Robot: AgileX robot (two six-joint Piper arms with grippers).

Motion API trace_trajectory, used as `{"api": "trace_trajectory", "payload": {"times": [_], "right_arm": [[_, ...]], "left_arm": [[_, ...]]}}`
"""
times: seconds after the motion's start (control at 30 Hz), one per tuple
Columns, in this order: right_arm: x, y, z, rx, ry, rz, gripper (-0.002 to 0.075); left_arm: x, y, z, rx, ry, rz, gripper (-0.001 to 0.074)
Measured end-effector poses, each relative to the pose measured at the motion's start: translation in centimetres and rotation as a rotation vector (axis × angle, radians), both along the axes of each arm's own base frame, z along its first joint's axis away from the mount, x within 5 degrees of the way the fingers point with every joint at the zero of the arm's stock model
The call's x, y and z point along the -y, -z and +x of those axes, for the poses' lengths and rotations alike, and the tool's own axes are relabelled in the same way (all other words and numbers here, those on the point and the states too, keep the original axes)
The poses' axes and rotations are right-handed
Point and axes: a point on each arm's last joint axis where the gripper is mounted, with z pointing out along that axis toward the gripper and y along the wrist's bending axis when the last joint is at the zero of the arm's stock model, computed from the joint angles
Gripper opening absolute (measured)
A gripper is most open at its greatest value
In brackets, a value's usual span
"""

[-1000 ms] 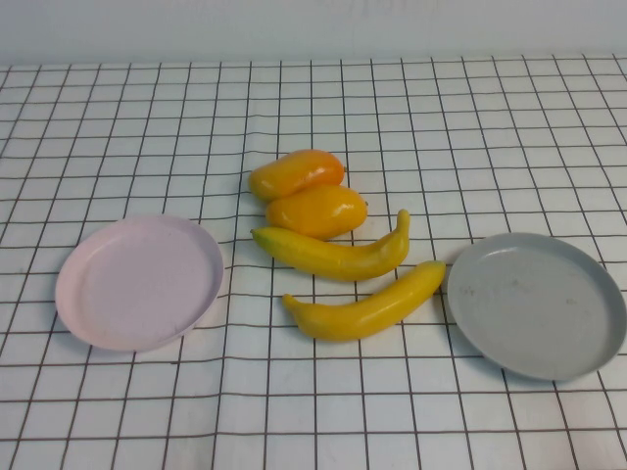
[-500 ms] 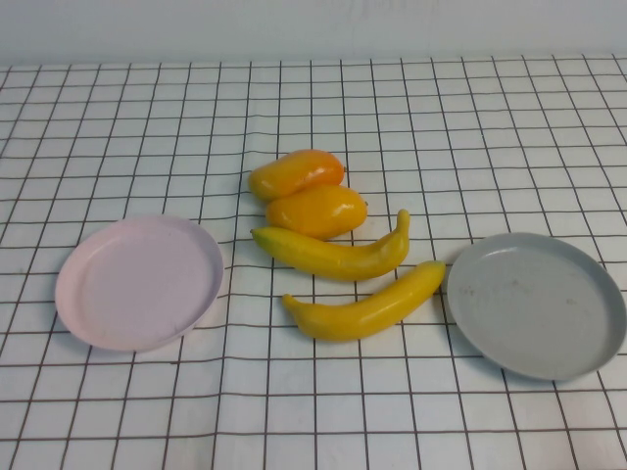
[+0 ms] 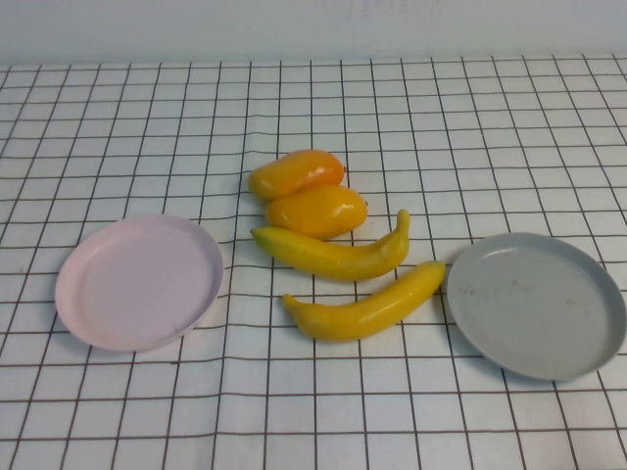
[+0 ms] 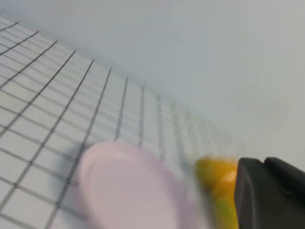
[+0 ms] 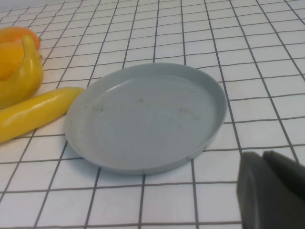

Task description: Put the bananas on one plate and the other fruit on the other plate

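- Near edge of the checked tablecloth (image 3: 323, 411): bare grid squares, no arm in the high view.
- Left gripper (image 4: 271, 193): only a dark body part shows at the corner of the left wrist view, close to the pink plate; its fingers are closed, holding nothing.
- Right gripper (image 5: 274, 191): dark body part at the corner of the right wrist view, near the grey plate's rim; closed on nothing too.
- Grey plate (image 3: 537, 304): on the right of the table, nothing in it; in the right wrist view (image 5: 145, 117) it shows a few dark specks.
- Pink plate (image 3: 139, 282): on the left, nothing in it; blurred in the left wrist view (image 4: 126, 188).
- Nearer banana (image 3: 364, 305): lies on the cloth between the plates, its right tip just beside the grey plate's rim; also seen at (image 5: 33, 112).
- Farther banana (image 3: 333, 253): just behind the first, curved, right tip turned up; touching or nearly touching the nearer mango.
- Nearer mango (image 3: 316, 211): behind the bananas, pressed against the farther mango (image 3: 297, 173), which is more orange.
- Both mangoes and both bananas sit on the cloth, none on a plate.
- Beyond: more grid cloth, then a plain pale wall (image 3: 313, 24).
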Motion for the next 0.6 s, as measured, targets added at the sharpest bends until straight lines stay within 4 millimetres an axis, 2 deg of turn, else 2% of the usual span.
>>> {"api": "trace_trajectory", "payload": {"times": [0.03, 0.1, 0.17, 0.3, 0.6], "right_arm": [[0.0, 0.0, 0.0, 0.000, 0.000, 0.000, -0.0015], [0.0, 0.0, 0.0, 0.000, 0.000, 0.000, -0.0015], [0.0, 0.0, 0.0, 0.000, 0.000, 0.000, -0.0015], [0.0, 0.0, 0.0, 0.000, 0.000, 0.000, -0.0015], [0.0, 0.0, 0.0, 0.000, 0.000, 0.000, -0.0015]], "left_arm": [[-0.2, -0.6, 0.0, 0.047, -0.018, -0.148, -0.0004], [-0.6, -1.4, 0.0, 0.128, -0.054, -0.336, -0.0004], [-1.1, -2.0, -0.1, 0.196, -0.087, -0.431, -0.0004], [-1.7, -2.6, -0.3, 0.278, -0.128, -0.492, -0.0004], [-1.9, -2.8, -0.3, 0.297, -0.139, -0.507, -0.0004]]}}
